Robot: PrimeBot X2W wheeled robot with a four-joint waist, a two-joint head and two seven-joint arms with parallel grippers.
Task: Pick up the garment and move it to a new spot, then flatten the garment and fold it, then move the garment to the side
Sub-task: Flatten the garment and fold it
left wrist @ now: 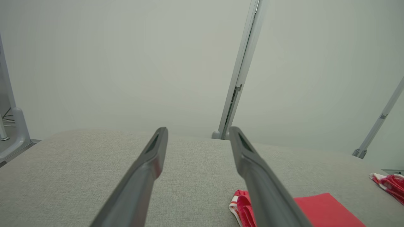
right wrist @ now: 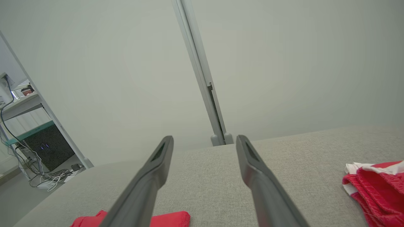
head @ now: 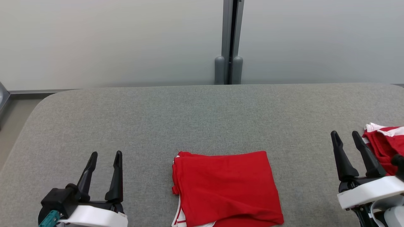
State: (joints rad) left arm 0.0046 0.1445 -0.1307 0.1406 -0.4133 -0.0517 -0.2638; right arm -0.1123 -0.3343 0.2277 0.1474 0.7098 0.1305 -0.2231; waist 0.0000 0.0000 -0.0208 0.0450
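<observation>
The folded red garment (head: 227, 186) is lying flat on the grey fabric-covered bench (head: 202, 113), at the near edge and about midway between the two arms; white trim is showing along its left side and lower left corner, and its top edge is running roughly straight across the head view. The left claw (head: 106, 153) is hovering over the bench to the garment's left, well apart from it, its two dark fingers standing spread and grasping nothing; in the left wrist view the same claw (left wrist: 198, 129) is pointing toward the far edge of the bench, with bare grey fabric showing between the fingers and the garment (left wrist: 322, 209) lying low on the right, partly behind the right-hand finger. The right claw (head: 344, 133) is sitting out at the right side, likewise released and empty; its fingertips are standing just beside a crumpled red and white garment (head: 383, 143) that is resting at the bench's right edge, though whether they are touching it I cannot tell. In the right wrist view that claw (right wrist: 204, 137) is also gaping, with the crumpled heap (right wrist: 375, 186) lying to its right and the folded garment (right wrist: 170, 217) peeking in at the bottom. A grey post (head: 229, 41) is rising between pale wall panels behind the bench.
</observation>
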